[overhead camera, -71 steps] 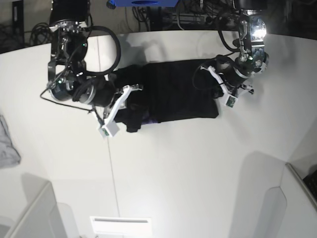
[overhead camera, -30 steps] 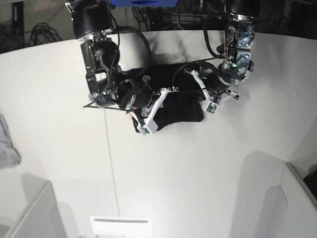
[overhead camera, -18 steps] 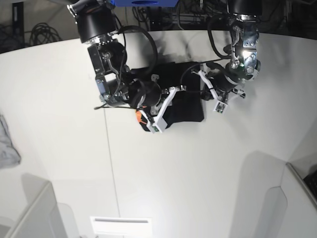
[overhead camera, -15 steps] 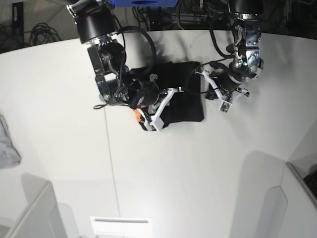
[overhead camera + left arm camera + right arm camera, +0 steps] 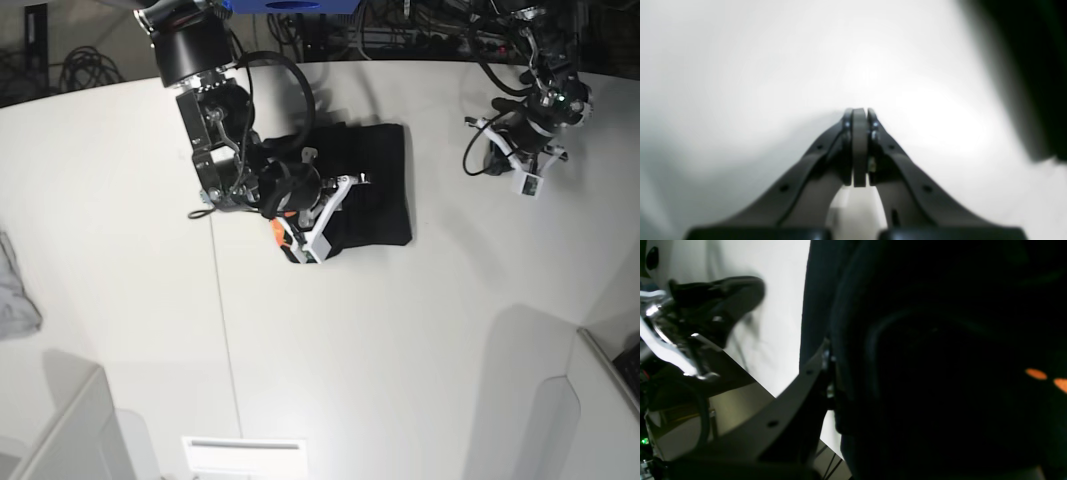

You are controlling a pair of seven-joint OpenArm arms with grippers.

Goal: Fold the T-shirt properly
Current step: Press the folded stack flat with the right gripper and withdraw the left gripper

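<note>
The black T-shirt [image 5: 375, 180] lies folded into a compact rectangle on the white table, with a bit of orange print [image 5: 278, 232] showing at its lower left corner. My right gripper [image 5: 318, 222] hovers over that left side, open a crack at a fold of the T-shirt. In the right wrist view black cloth [image 5: 940, 340] fills the frame against one finger [image 5: 800, 386], and the other finger is hidden. My left gripper [image 5: 497, 158] hangs over bare table to the right of the shirt, shut and empty [image 5: 860, 115]. The shirt's edge [image 5: 1033, 66] is a dark blur.
A small grey cloth [image 5: 15, 290] lies at the table's far left edge. Cables and a blue object [image 5: 290, 6] sit behind the table. White panels [image 5: 245, 455] stand near the front edge, and another panel [image 5: 600, 400] at the lower right.
The left arm has pulled away from the shirt's right edge, up and to the right. The right arm has moved lower and to the right, and the folded shirt is more compact.
</note>
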